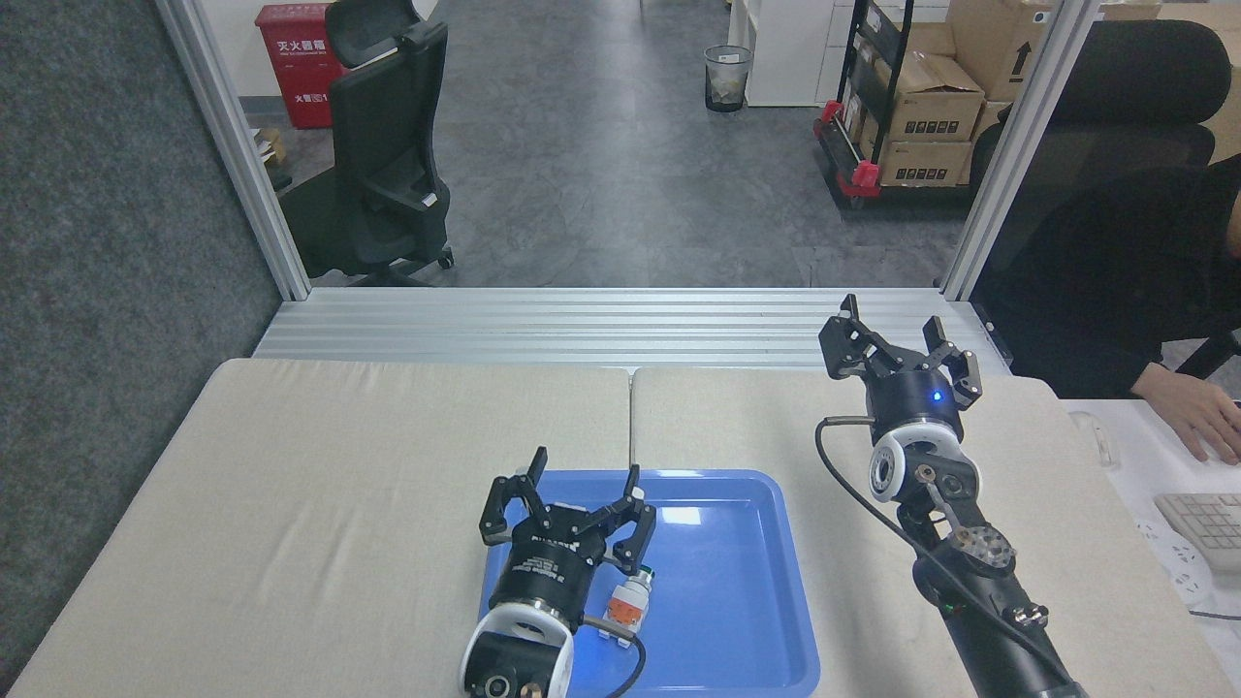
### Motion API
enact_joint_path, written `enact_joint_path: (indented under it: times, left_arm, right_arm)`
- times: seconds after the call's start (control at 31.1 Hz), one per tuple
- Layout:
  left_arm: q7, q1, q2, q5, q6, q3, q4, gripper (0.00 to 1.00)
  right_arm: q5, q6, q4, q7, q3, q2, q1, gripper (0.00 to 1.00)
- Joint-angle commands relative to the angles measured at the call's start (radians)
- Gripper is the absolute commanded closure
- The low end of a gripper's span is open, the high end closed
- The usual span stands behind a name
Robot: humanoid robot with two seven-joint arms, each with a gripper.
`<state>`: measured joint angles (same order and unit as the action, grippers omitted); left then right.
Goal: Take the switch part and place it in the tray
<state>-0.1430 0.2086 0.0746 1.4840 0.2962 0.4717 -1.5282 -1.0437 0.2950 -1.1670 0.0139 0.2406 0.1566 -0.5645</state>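
Note:
The switch part [627, 604], white with an orange middle and a silver end, lies on the floor of the blue tray [737, 591], a little left of its middle. Just left of the part and raised above the tray's left rim is my left gripper [580, 485], open with its fingers spread and nothing between them. My right gripper [894, 334] is up over the far right of the table, open and empty, well away from the tray.
A beige padded table [339, 485] holds the tray near its front middle. A person's hand [1188, 407] rests on a white desk with a keyboard [1207, 528] at the right. Aluminium rails [620, 325] border the table's far edge.

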Motion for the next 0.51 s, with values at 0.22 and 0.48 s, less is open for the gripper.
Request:
enact_joint_path:
  times: [0.22,0.48]
  left_arm:
    - [0.049,0.314,-0.329,-0.237,-0.239,-0.484,0.342,0.0]
    - [0.131,0.311,-0.389,-0.232,-0.236,-0.476,0.421,0.0]
  right_arm:
    - [0.001,0.0,0.0,0.0,0.0,0.0,0.0,0.0]
    - [0.001,0.0,0.0,0.0,0.0,0.0,0.0,0.0]
